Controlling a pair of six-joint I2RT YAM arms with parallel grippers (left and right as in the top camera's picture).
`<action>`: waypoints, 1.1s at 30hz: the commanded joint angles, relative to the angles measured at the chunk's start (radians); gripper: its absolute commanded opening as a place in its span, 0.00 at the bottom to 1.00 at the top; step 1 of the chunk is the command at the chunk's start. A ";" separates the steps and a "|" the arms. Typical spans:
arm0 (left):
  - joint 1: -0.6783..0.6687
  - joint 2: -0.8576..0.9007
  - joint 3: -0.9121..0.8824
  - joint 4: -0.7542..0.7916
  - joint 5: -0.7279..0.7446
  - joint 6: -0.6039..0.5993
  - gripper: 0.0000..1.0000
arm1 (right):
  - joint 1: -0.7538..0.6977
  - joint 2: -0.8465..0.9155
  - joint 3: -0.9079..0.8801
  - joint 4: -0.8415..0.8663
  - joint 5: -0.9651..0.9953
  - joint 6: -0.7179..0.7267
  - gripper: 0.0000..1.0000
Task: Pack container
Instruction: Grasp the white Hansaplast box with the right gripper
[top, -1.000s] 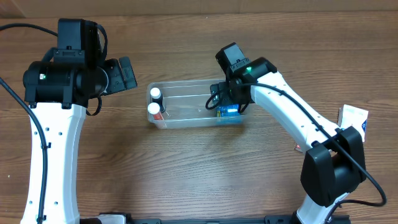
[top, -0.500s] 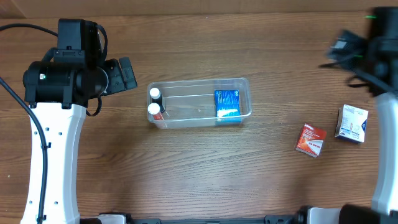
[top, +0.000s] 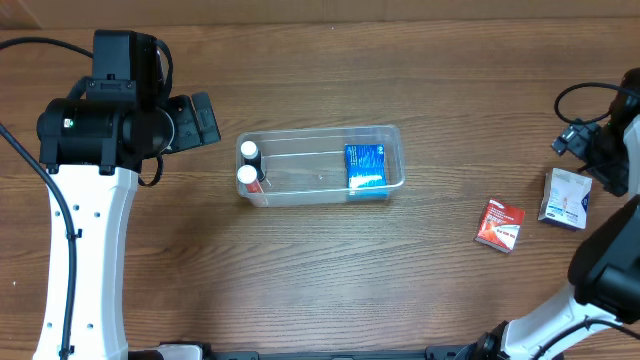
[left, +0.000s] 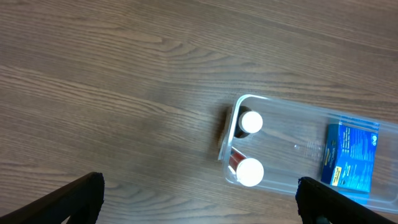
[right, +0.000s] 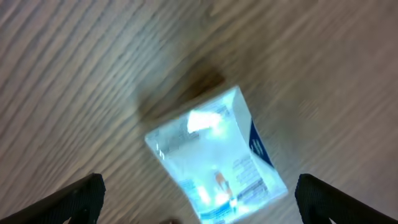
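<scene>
The clear plastic container (top: 395, 150) sits mid-table. It holds two white-capped bottles (top: 248, 163) at its left end and a blue box (top: 365, 166) at its right end. It also shows in the left wrist view (left: 292, 134). A white and blue box (top: 566, 198) lies at the far right, with a red box (top: 501, 224) to its left. My right gripper (top: 600, 160) hovers open just above the white box (right: 214, 162), which lies between its fingers in the blurred right wrist view. My left gripper (left: 199, 211) is open and empty, high to the left of the container.
The wood table (top: 330, 280) carries nothing else. The left arm's white column (top: 85, 250) stands at the left side. The right arm's base (top: 610, 280) rises at the lower right corner, close to the two small boxes.
My right gripper left the blue box in the container, swung away to the far right edge, and now hangs over the white box. The left arm has not moved.
</scene>
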 joint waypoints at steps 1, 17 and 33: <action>0.003 0.003 0.013 0.002 0.009 0.019 1.00 | -0.003 0.050 0.002 0.018 0.029 -0.085 1.00; 0.003 0.003 0.013 0.014 0.009 0.019 1.00 | -0.084 0.146 -0.079 0.087 0.014 -0.105 1.00; 0.003 0.003 0.013 0.016 0.012 0.019 1.00 | -0.088 0.146 -0.199 0.180 -0.127 -0.171 1.00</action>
